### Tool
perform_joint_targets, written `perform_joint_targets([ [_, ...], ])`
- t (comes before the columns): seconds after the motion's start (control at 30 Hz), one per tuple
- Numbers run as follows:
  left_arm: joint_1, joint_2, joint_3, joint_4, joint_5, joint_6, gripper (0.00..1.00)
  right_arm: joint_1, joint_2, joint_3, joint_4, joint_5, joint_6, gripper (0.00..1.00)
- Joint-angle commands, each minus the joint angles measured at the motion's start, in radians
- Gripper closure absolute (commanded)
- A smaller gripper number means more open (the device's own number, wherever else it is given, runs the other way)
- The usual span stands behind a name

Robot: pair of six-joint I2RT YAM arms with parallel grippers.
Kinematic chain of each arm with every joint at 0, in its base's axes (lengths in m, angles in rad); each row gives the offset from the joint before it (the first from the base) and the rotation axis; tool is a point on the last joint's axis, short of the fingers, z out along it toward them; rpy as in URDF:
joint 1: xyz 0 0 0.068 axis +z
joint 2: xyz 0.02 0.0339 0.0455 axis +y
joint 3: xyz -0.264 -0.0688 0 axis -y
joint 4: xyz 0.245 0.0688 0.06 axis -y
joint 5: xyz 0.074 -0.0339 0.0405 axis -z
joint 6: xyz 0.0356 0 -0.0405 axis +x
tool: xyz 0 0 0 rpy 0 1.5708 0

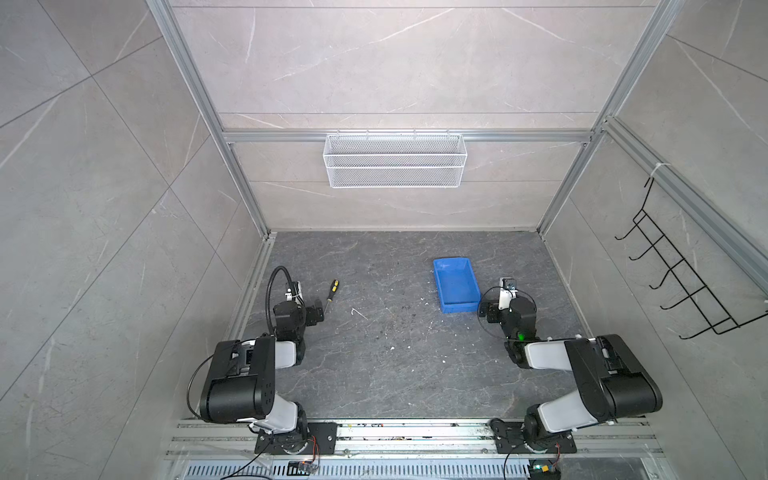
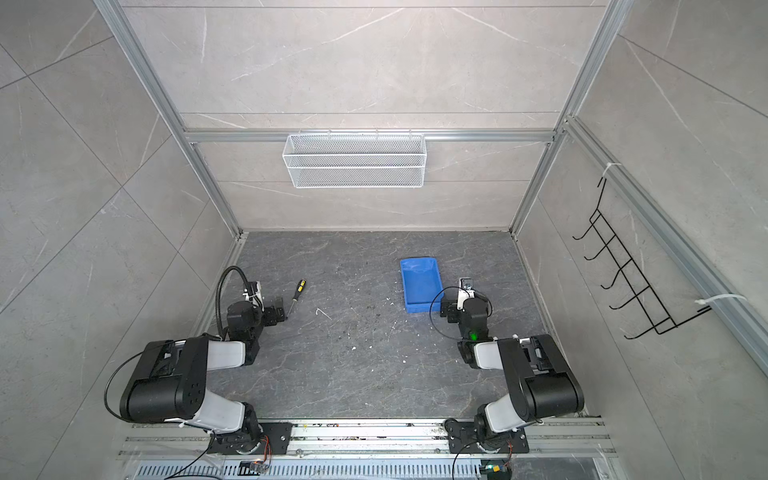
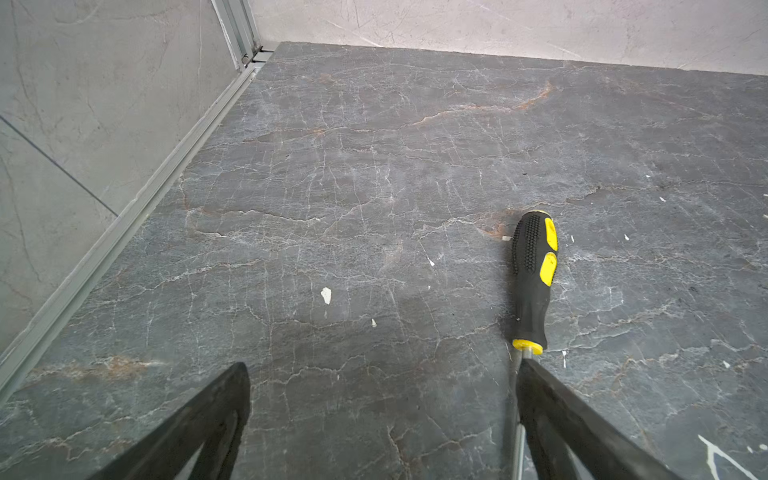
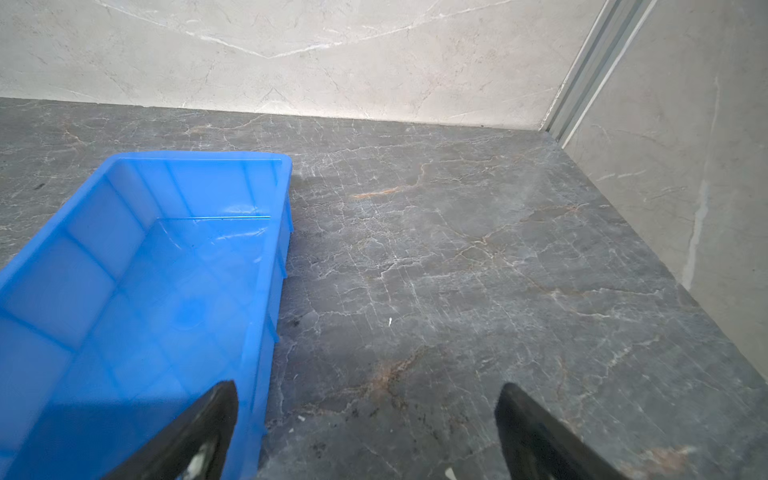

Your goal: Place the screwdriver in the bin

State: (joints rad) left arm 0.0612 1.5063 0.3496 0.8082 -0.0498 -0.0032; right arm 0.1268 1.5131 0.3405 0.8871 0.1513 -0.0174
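The screwdriver (image 1: 332,289) (image 2: 299,289) lies on the dark stone floor at the left, black-and-yellow handle (image 3: 534,274) pointing toward the back wall. My left gripper (image 1: 314,309) (image 3: 383,365) is open at its shaft end. The thin shaft runs close along the inner edge of one finger (image 3: 552,415), with nothing gripped. The bin (image 1: 457,286) (image 2: 420,286) (image 4: 166,270) is a shallow blue tray at the right, and it is empty. My right gripper (image 1: 492,306) (image 4: 365,388) is open at the bin's near right corner, with one finger (image 4: 208,424) over the rim.
A white wire mesh basket (image 1: 395,160) hangs on the back wall. A black wire hook rack (image 1: 681,270) is fixed to the right wall. Aluminium frame rails run along the floor's left and right edges. White specks dot the floor between the arms.
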Motion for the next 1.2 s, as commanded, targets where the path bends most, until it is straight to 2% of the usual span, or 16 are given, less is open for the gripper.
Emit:
perform_joint_targets([
  [0.0, -0.001, -0.003, 0.016, 0.028, 0.008, -0.006, 0.00, 0.001, 0.007, 0.017, -0.004, -0.009, 0.017, 0.01],
  [0.93, -0.001, -0.009, 0.015, 0.027, 0.009, -0.003, 0.00, -0.001, 0.003, 0.012, 0.003, -0.011, 0.017, 0.01],
  [1.17, -0.013, -0.132, 0.024, -0.086, 0.005, 0.009, 0.00, 0.000, -0.084, -0.005, -0.034, -0.025, 0.003, 0.01],
])
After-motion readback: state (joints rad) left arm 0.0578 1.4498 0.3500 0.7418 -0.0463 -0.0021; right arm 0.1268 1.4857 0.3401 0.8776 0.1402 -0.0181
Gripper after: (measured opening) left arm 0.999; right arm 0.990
